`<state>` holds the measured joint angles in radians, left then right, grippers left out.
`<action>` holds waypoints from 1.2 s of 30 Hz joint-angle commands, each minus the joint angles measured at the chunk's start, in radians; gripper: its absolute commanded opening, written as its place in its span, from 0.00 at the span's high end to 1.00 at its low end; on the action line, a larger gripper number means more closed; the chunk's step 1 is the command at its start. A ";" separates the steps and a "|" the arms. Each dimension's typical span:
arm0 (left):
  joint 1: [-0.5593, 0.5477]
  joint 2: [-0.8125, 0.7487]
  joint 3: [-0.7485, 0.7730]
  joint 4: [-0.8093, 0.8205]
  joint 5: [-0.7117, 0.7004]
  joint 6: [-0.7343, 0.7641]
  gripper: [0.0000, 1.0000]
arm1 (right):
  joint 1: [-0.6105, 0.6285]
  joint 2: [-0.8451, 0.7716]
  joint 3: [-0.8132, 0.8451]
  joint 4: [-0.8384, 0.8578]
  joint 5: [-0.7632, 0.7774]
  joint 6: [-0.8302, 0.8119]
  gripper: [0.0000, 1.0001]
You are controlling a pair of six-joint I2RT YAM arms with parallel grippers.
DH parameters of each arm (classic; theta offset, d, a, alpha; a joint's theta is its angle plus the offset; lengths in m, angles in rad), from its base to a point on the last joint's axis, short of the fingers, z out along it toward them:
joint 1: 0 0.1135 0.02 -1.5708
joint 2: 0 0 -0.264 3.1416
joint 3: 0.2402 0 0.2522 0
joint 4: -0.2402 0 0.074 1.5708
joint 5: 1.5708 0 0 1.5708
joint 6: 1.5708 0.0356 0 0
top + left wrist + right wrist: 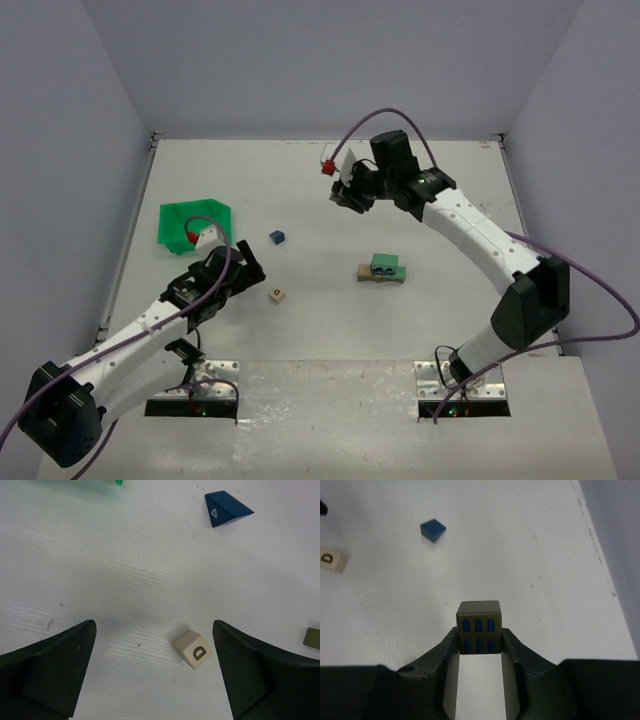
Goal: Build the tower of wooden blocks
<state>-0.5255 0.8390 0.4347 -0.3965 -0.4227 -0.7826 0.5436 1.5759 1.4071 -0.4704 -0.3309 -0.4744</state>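
With my right gripper (479, 641) clamped on the windowed block (479, 622) and left gripper (154, 632) spread over the D block (192, 649), I should align squarely above the wood block tower (381, 268) mid-table before lowering

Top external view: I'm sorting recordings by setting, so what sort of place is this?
Probably a lab robot test cell: a white table boxed in by plain grey panels, a left arm and right arm bolted at its near edge, and small wooden blocks and a green bin on it.
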 commanded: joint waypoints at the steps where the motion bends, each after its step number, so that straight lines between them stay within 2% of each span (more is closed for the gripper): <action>1: -0.010 0.042 0.081 0.063 -0.043 0.052 0.00 | -0.046 -0.123 -0.084 -0.172 -0.022 -0.218 0.91; 5: -0.009 0.097 0.117 0.107 -0.050 0.091 0.00 | -0.078 -0.206 -0.132 -0.239 0.001 -0.253 0.90; 8: -0.008 0.150 0.141 0.158 -0.042 0.122 0.00 | -0.126 -0.264 -0.200 -0.289 -0.070 -0.332 0.90; 14: -0.010 0.188 0.153 0.273 -0.008 0.168 0.00 | -0.172 -0.279 -0.280 -0.330 -0.091 -0.371 0.91; 20: -0.010 0.216 0.181 0.277 -0.005 0.201 0.00 | -0.186 -0.268 -0.340 -0.303 -0.116 -0.387 0.90; 36: -0.010 0.192 0.193 0.255 -0.034 0.226 0.00 | -0.186 -0.206 -0.361 -0.290 -0.097 -0.391 0.86</action>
<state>-0.5255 1.0412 0.5884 -0.1753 -0.4461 -0.5769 0.3614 1.3638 1.0416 -0.7883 -0.4053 -0.8509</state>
